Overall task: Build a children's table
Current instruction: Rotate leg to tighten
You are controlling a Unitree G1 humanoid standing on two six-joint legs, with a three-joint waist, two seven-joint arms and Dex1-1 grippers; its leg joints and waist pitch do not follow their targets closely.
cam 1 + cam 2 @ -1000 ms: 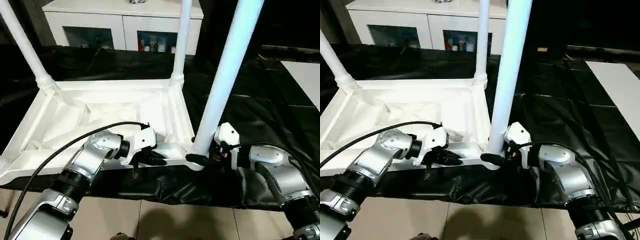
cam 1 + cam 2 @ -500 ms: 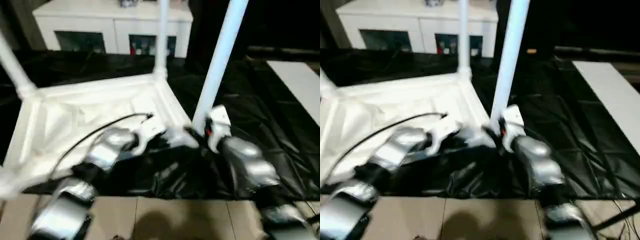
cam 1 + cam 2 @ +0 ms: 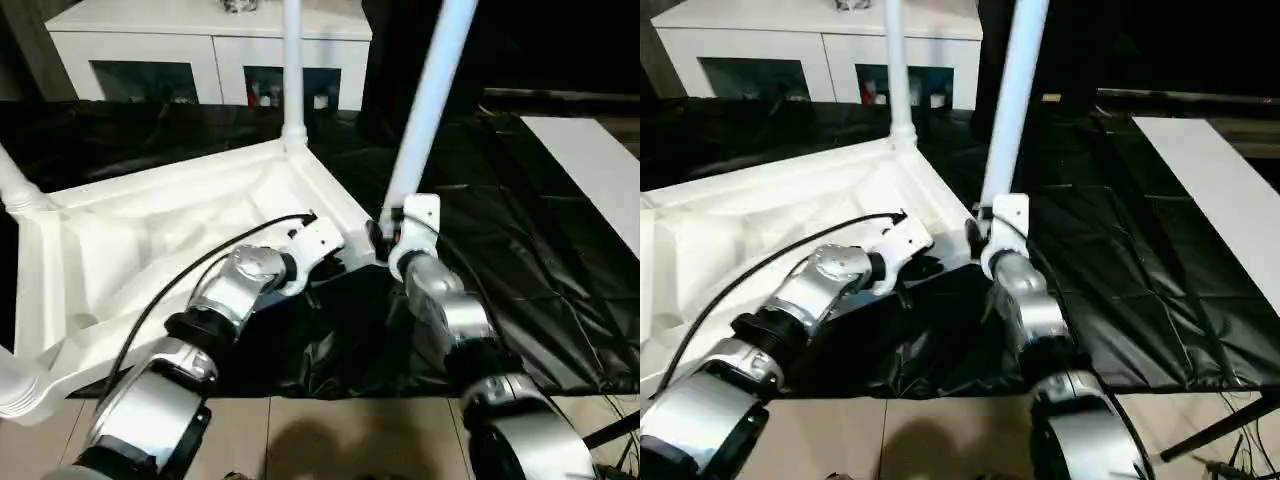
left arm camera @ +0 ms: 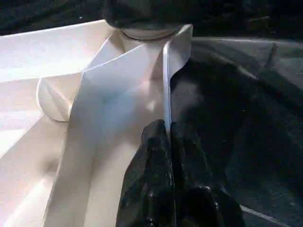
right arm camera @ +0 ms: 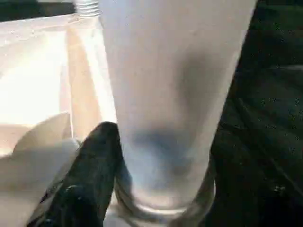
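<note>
The children's table lies upside down: its white ribbed tabletop (image 3: 150,240) rests on the black-draped work table. One white leg (image 3: 291,60) stands in the far corner socket and another (image 3: 12,180) rises at the left. My left gripper (image 4: 168,137) is shut on the thin rim of the tabletop near its near-right corner. My right gripper (image 3: 385,235) holds the base of a third leg (image 3: 430,100), which stands upright in that corner socket. One black finger (image 5: 94,161) presses against this leg (image 5: 165,94).
A white glass-door cabinet (image 3: 200,40) stands behind the work table. Black cloth (image 3: 520,250) covers the table to the right, with a white panel (image 3: 600,160) at the far right. Tiled floor (image 3: 300,440) lies below the table's front edge.
The view has shifted, and the tabletop has turned: its near-right corner has swung away from the table's front edge. Both grippers have kept their holds and moved with it.
</note>
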